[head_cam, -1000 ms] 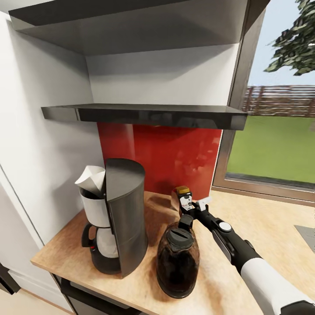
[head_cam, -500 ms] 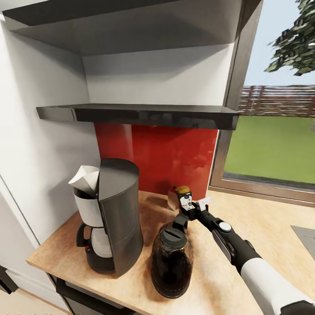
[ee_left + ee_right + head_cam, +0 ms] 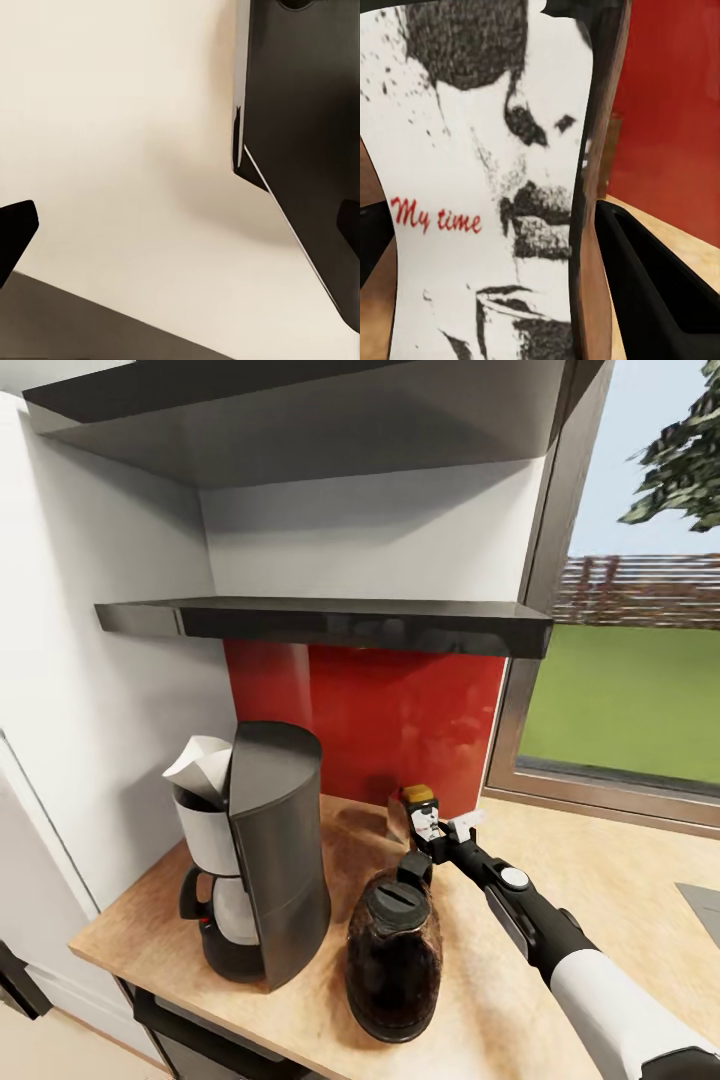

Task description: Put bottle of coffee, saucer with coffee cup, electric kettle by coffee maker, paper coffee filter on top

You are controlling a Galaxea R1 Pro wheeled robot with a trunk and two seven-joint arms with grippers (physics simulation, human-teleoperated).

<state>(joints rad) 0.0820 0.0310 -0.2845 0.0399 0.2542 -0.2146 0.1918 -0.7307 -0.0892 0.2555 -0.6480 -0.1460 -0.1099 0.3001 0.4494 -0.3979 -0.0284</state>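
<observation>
Head view: we see the right gripper (image 3: 437, 843) clamped on the bottle of coffee (image 3: 423, 816), standing on the countertop (image 3: 600, 890) behind the electric kettle (image 3: 393, 957), right of the coffee maker (image 3: 262, 860) carrying the paper coffee filter (image 3: 201, 768).

Left wrist view: the left gripper's fingertips (image 3: 15, 232) sit wide apart.

Right wrist view: the bottle's label sits between dark fingers (image 3: 649, 285).

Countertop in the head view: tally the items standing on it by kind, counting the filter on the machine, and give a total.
Coffee maker: 1
Paper coffee filter: 1
Electric kettle: 1
Bottle of coffee, with the right tool at it: 1
Total on the countertop: 4
</observation>
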